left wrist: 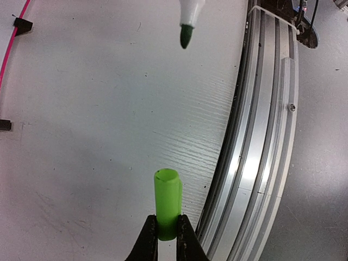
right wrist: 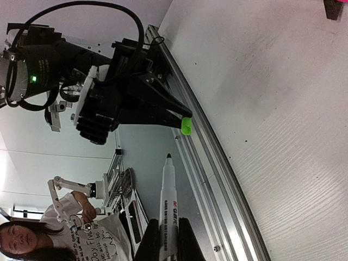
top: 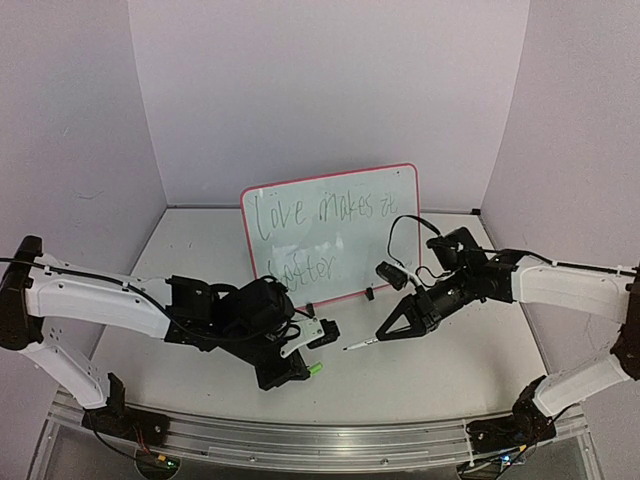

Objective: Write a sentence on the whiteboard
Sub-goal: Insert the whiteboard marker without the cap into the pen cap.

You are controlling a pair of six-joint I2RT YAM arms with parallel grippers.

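The whiteboard [top: 392,245] stands tilted at the back centre on two black feet, its red-pink rim [left wrist: 11,43] at the left edge of the left wrist view. The sentence [top: 320,212] is greenish handwriting in two lines. My left gripper [top: 318,365] [left wrist: 167,224] is shut on the bright green cap [left wrist: 167,198] [right wrist: 186,126], open end facing away. My right gripper [top: 385,333] [right wrist: 168,242] is shut on the uncapped white marker [right wrist: 169,206] [top: 360,344]. The marker's dark tip [left wrist: 186,35] points toward the cap with a gap between them.
An aluminium rail [top: 320,435] [left wrist: 261,136] runs along the table's near edge, just beside the cap. The whiteboard's small black feet [left wrist: 22,24] rest on the white tabletop. Pale walls enclose the back and both sides. A person [right wrist: 22,239] shows beyond the table.
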